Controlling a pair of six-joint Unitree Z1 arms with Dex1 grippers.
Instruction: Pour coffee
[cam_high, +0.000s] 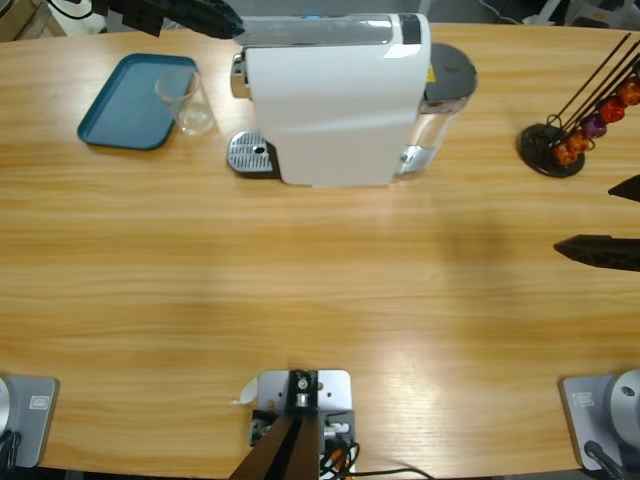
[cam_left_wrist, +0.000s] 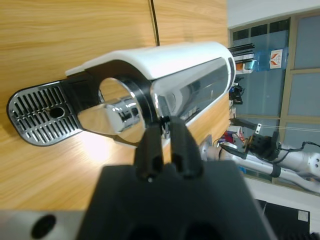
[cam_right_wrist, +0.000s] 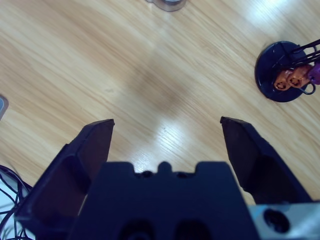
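blue tray (cam_high: 125, 110), capsule rack (cam_high: 560, 145), wooden table (cam_high: 320, 300)

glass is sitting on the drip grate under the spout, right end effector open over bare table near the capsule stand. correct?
Not quite. The glass sits on the blue tray, left of the coffee machine; the high view shows the drip grate bare. The rest holds: the right end effector is open over the table near the capsule stand.

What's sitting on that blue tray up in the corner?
A clear glass stands on the blue tray, at its right edge. It looks empty, with no dark liquid visible. The rest of the tray is bare.
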